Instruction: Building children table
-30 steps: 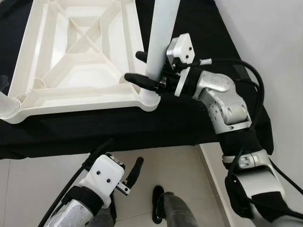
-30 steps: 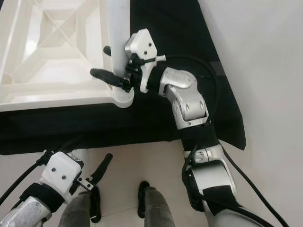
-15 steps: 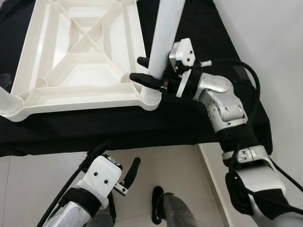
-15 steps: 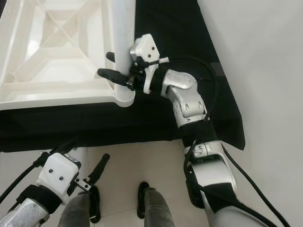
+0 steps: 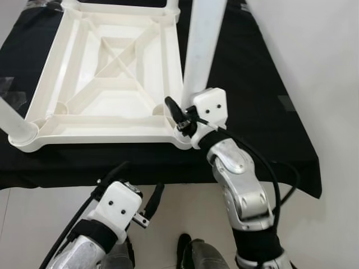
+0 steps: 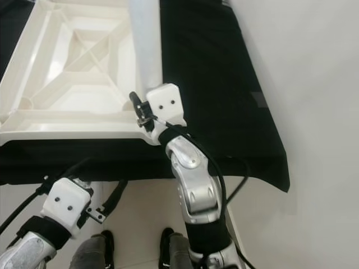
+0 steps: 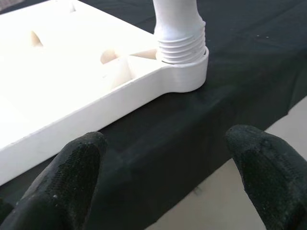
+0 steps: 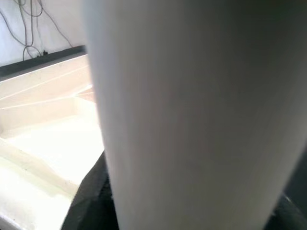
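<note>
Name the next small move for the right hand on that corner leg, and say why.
Probably keep twisting the leg down into its corner socket: the right hand clasps it low, and several thread rings sit above the tabletop's socket rim.

Bright, even daylight; sharp head views, one wrist view badly blurred.

Soft light washes out the white tabletop (image 5: 106, 84), whose ribs lose contrast, while the black cloth (image 5: 252, 101) swallows detail and shows faint grey sheen patches. Shadows are weak and diffuse on the pale floor (image 5: 33, 218). The leg (image 8: 192, 120) sits out of focus in the right wrist view, a grey smear. In the left wrist view the near fingertips (image 7: 67, 182) are soft, the threaded socket crisp.
</note>
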Tool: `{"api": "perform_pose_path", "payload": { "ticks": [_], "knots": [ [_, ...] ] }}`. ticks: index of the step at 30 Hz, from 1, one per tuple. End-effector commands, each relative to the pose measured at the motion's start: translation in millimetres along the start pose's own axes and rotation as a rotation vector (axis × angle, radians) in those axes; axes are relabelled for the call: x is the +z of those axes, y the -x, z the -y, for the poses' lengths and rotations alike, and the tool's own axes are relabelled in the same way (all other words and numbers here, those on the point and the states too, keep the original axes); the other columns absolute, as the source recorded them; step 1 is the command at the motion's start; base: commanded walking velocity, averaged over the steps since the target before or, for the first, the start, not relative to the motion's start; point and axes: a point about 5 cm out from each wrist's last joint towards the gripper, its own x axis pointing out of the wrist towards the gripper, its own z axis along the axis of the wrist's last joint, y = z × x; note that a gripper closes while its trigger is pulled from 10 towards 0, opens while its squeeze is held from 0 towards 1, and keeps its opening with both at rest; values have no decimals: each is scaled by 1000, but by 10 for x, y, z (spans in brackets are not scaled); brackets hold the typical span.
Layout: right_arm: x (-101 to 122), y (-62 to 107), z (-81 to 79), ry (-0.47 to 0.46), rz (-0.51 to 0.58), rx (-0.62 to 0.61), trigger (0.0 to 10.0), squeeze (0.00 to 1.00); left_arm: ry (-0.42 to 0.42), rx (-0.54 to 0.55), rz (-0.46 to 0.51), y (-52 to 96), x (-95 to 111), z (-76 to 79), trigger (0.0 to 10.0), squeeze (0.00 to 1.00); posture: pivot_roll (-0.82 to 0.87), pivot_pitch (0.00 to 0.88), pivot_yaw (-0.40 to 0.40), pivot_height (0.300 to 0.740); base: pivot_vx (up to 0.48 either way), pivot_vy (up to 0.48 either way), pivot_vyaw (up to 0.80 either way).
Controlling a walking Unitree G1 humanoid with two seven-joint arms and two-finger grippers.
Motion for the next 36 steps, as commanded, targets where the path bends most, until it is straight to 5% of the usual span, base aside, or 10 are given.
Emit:
{"api": "perform_pose_path", "payload": {
  "ticks": [1, 7, 8, 9, 10, 13, 14, 30, 34, 36],
  "knots": [
    [-483, 48, 1, -67, -258, -2, 10000, 1000, 19, -5, -18, 2, -51, 31, 10000, 0, 197, 293, -135, 740, 0, 0, 0],
    [-379, -73, 189, -59, -236, -44, 10000, 1000, 26, -3, -11, -19, -44, 65, 10000, 0, 201, 290, -140, 740, 0, 0, 0],
    [-362, -106, 237, -51, -233, -55, 10000, 667, 26, -2, -11, -19, -43, 65, 10000, 0, 203, 288, -140, 740, 0, 0, 0],
    [-362, -106, 237, -51, -233, -55, 10000, 667, 26, -2, -11, -19, -43, 65, 10000, 0, 203, 288, -140, 740, 0, 0, 0],
    [-307, -172, 323, -57, -210, -61, 10000, 0, 24, 1, -11, -12, -41, 51, 10000, 0, 209, 289, -140, 740, 0, 0, 0],
    [-259, -216, 379, -70, -182, -57, 8824, 0, 22, 2, -13, -5, -40, 44, 10000, 0, 214, 291, -140, 740, 0, 0, 0],
    [-242, -225, 398, -71, -173, -59, 0, 0, 21, 2, -14, 0, -39, 45, 10000, 0, 214, 292, -139, 740, 0, 0, 0],
    [-158, -305, 421, -243, -106, -47, 0, 0, 17, -1, 17, -69, 12, -27, 10000, 0, 210, 275, -126, 740, 0, 0, 0],
    [35, -300, 909, -273, 9, -143, 0, 0, 80, -22, 169, -235, 326, -233, 10000, 0, 192, 241, -115, 740, 0, 0, 0],
    [82, -279, 1005, -276, 35, -154, 0, 0, 96, -48, 202, -258, 397, -253, 10000, 0, 192, 241, -115, 740, 0, 0, 0]
  ]
}}
